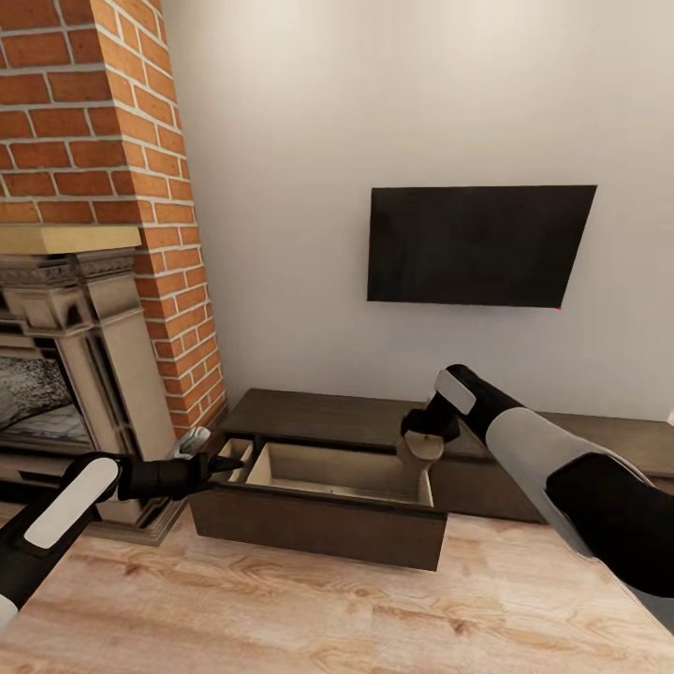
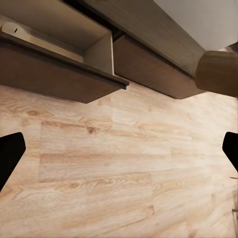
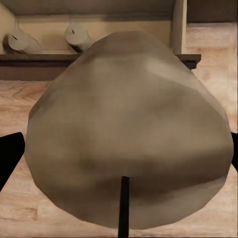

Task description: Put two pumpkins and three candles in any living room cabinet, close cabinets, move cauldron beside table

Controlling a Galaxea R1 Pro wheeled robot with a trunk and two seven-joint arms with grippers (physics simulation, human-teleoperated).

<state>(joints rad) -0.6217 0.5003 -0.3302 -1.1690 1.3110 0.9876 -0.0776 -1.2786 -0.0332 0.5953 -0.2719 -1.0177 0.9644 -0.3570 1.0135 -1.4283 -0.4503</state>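
A long, low dark brown cabinet (image 1: 309, 412) stands against a white wall beneath a black television (image 1: 479, 245), with one pale-lined drawer (image 1: 323, 510) pulled open. The right gripper (image 1: 423, 440) holds a beige candle (image 3: 129, 144) above the drawer's right end. Two more candles (image 3: 79, 34) lie inside the drawer. The left gripper (image 1: 221, 462) hovers by the drawer's left edge, spread wide and empty, above the wooden floor (image 2: 124, 168).
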